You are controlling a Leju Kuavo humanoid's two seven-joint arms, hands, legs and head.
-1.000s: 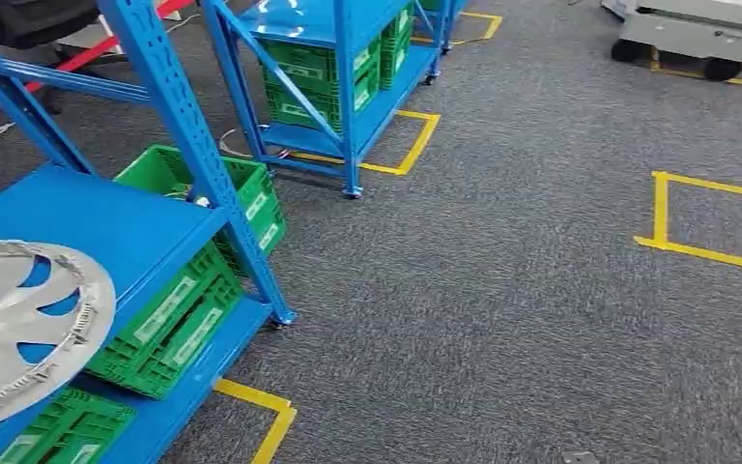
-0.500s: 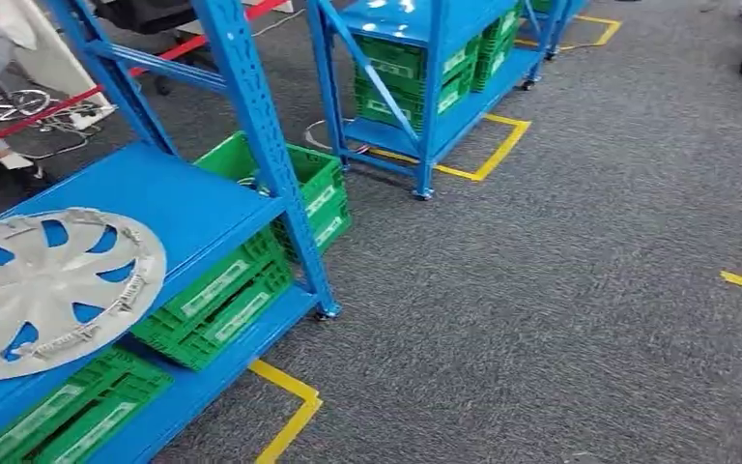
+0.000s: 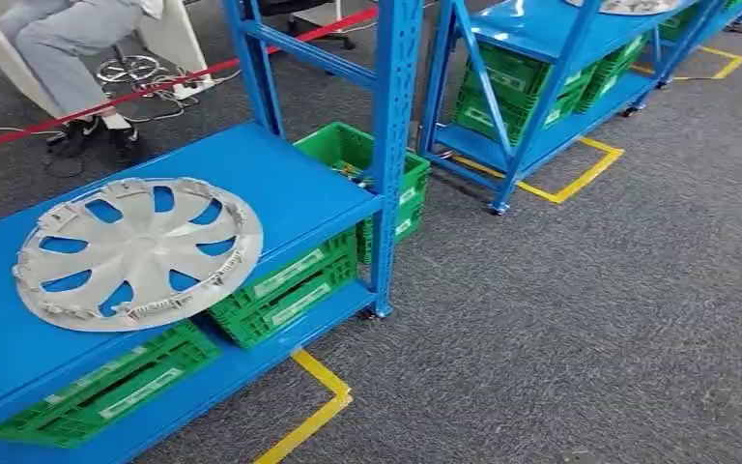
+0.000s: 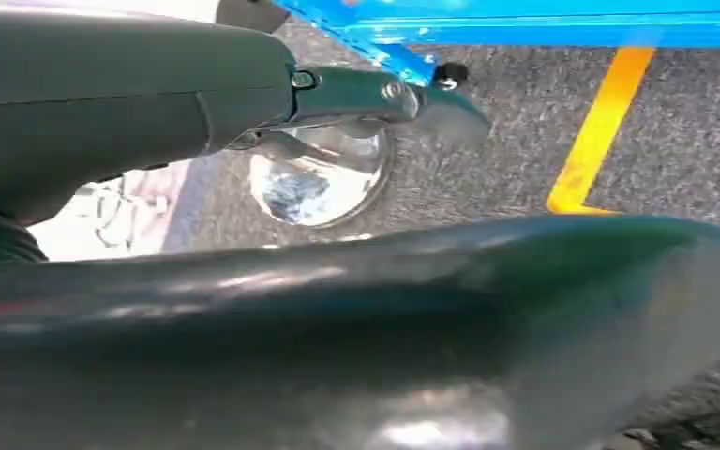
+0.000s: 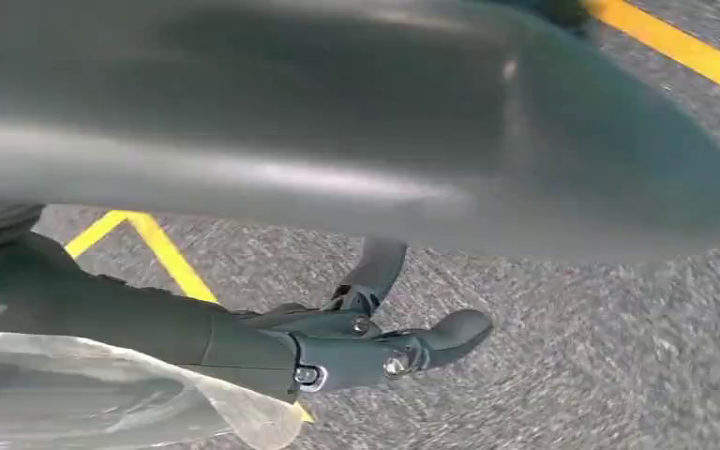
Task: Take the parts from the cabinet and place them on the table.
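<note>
Blue shelf (image 3: 290, 188) bears hubcap (image 3: 137, 253), robot hands (image 5: 375, 352) apart.

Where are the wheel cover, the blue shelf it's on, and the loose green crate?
wheel cover (image 3: 137, 253), head view, centre hub.
blue shelf (image 3: 295, 188), head view, bare top surface.
green crate (image 3: 411, 191), head view, front wall.

A round silver plastic wheel cover (image 3: 138, 253) is laid flat on the upper shelf of the near blue metal rack (image 3: 309, 188). Green plastic crates (image 3: 285, 290) are stored beneath it. A second blue rack (image 3: 541, 39) is set behind, to the right.
</note>
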